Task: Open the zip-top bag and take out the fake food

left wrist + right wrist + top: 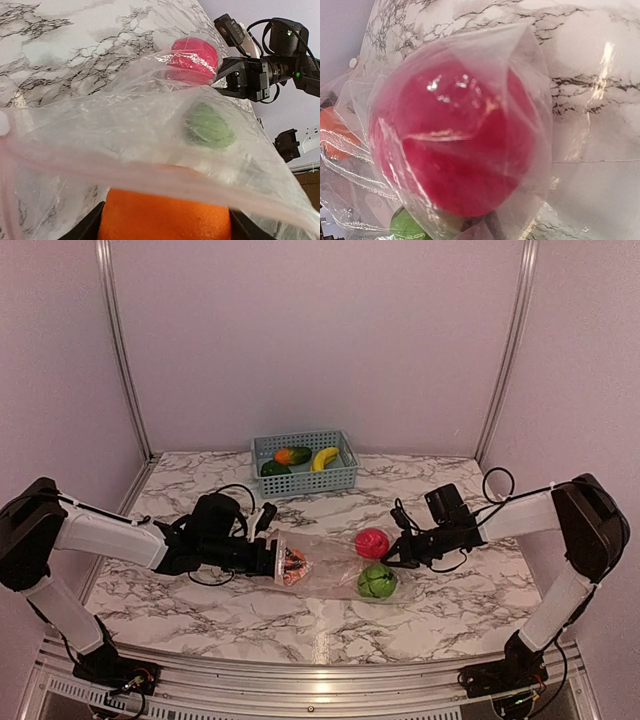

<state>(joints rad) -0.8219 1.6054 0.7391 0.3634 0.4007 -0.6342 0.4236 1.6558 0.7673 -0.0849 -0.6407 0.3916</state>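
Basket (305, 482) holds 3 food pieces (324, 457) — well behind zip-top bag (325, 562).

Robot lab cell, plain walls (320, 340), aluminium frame posts (120, 340), marble-print tabletop (450, 610)

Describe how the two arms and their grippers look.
The left arm and right arm have white links with bulky black joint housings. The left gripper and right gripper are black and blocky. Loose black cables loop around both wrists.
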